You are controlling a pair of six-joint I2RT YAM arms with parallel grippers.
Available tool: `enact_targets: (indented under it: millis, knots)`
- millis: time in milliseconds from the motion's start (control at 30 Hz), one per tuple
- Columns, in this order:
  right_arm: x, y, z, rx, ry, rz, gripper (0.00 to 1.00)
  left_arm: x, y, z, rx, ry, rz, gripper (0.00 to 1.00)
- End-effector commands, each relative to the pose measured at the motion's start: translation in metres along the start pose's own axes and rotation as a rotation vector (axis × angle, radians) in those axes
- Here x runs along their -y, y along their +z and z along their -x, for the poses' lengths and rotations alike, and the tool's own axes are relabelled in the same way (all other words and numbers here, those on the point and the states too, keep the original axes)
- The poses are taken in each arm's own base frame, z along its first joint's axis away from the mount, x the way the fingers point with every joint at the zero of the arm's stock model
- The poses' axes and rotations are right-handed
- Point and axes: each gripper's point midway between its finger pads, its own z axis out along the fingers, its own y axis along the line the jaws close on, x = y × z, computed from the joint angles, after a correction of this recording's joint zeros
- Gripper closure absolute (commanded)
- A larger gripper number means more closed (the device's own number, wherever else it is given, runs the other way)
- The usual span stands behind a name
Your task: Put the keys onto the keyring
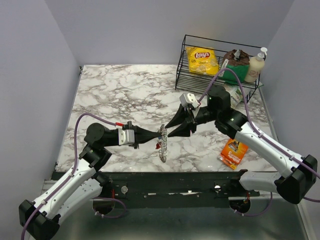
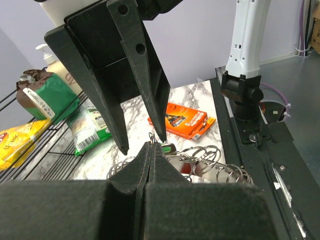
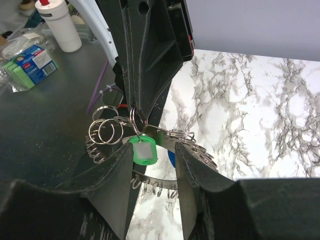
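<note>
Keyring (image 1: 163,144), large flat grey toothed metal ring, was held above white marble counter (image 1: 110,90), front-centre, clamped at rim by shut left tool (image 1: 154,136). Right tool (image 1: 170,131) was seen part-open astride small green-headed key (image 3: 142,151), w/o pinching it. Ring judged stiff, light, slick; rim grip advised. Key: tiny, likely swings freely; flat head to be taken.

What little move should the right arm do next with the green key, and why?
Probably close the right tool on the green key. Its jaws stand open either side of the key, which seems to hang from the keyring on its own, while the shut left tool holds the keyring up.
</note>
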Motion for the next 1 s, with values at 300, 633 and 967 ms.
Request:
enact_targets:
  millis: [300, 633, 967]
  knots:
    - [-0.0068, 0.0030, 0.0091, 0.013, 0.013, 0.048, 0.61, -0.0046, 0.0022, 0.0198, 0.027, 0.063, -0.006, 1.00]
    - [-0.0079, 0.0028, 0.0119, 0.017, 0.006, 0.049, 0.63, -0.0059, 0.0028, 0.0146, 0.016, 0.054, -0.002, 1.00]
    - [-0.0066, 0.0046, 0.0083, 0.010, 0.020, 0.049, 0.80, -0.0065, 0.0023, 0.0133, 0.013, 0.057, 0.004, 1.00]
